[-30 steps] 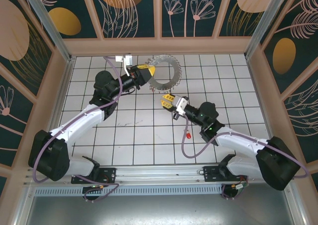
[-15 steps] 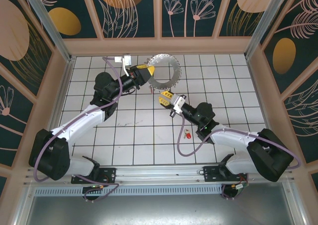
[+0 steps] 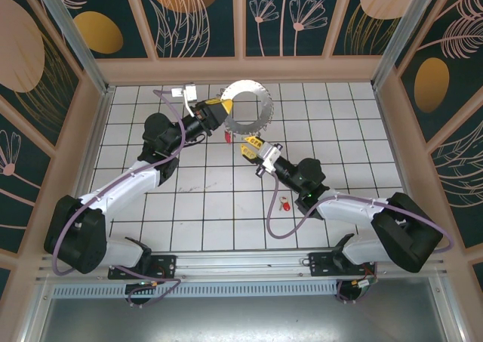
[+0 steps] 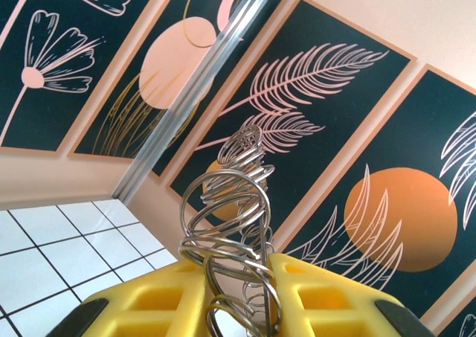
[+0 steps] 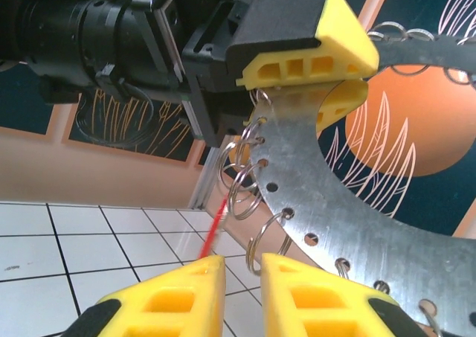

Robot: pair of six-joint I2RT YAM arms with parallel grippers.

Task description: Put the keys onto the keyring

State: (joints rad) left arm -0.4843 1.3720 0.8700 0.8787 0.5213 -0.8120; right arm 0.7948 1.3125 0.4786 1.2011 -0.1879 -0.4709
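Top view:
- The keyring point(image 3: 266, 104) is held up over the far middle of the tiled surface point(image 3: 189, 206), near the back wall.
- The left end effector point(image 3: 220, 108) is clenched on the ring's left rim.
- One key point(image 3: 228, 137), red-headed, hangs just below that grip, at the ring's lower left edge.
- The right end effector point(image 3: 249, 143) sits just under the ring's near rim, to the right of the hanging key and close to it.
- A second key point(image 3: 285, 204) lies flat on the surface, well apart from the ring, beside the right forearm.

Right wrist view:
- The keyring point(image 5: 327, 203) shows as a flat metal band with punched holes and small wire loops point(image 5: 245, 192) along its outer edge.
- The left end effector point(image 5: 355, 78) clamps the band from both faces, yellow pads tight on the metal.
- The right end effector point(image 5: 244, 277) has its fingers drawn close, with a slim gap between them.
- One loop dips toward that gap; cannot tell whether it is pinched.
- The red key point(image 5: 214, 229), seen edge-on, slants down behind the left-hand finger tip.

Left wrist view:
- The left end effector point(image 4: 236, 296) holds the ring edge-on.
- The loops stack up from between its pads.
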